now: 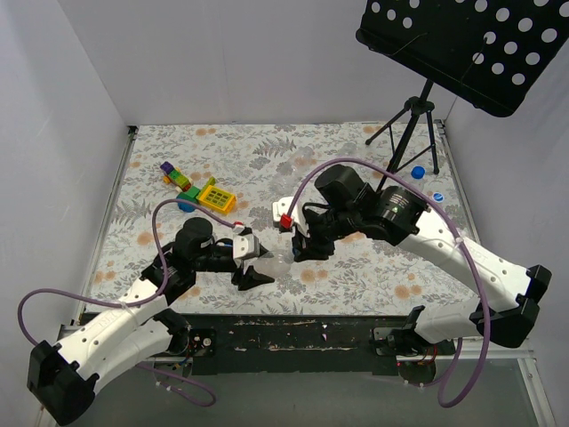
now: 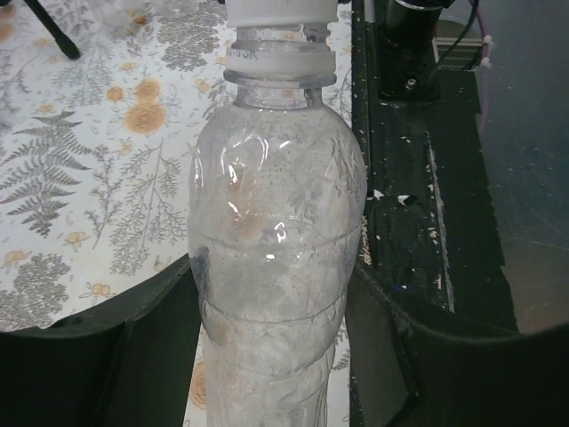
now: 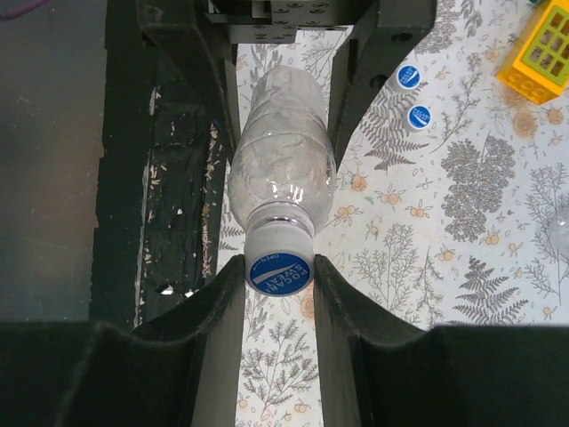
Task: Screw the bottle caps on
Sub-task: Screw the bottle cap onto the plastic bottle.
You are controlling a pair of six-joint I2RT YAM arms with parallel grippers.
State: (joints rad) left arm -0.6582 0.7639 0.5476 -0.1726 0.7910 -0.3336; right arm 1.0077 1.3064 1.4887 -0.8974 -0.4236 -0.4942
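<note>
Left gripper: the left gripper (image 2: 276, 356) is closed on the body of a clear bottle (image 2: 276, 240); one black finger (image 2: 107, 356) presses each side.
Right gripper: the right gripper (image 3: 278, 283) is clamped on the cap (image 3: 278, 271), with a finger (image 3: 218, 307) tight against each side of it.
Bottle: it has no label and is held between the two grippers, its base toward the left one and its neck toward the right one. It is near the front edge of the table (image 1: 373, 276), over the flowered cloth. It does not touch the cloth.
Cap: blue top with white writing and a pale skirt. It sits on the bottle's neck, just above the white collar ring (image 2: 280, 67). I cannot tell how far it is screwed down.
Spare caps: two spare caps (image 1: 418, 171) lie loose on the cloth at the far right, near each other and well apart from the grippers.
Toy blocks: a cluster of toy blocks (image 1: 200, 191) in yellow, green and purple lies on the far left part of the cloth.
Stand: a black tripod stand (image 1: 413, 120) with a perforated tray (image 1: 462, 49) is in the far right corner.
</note>
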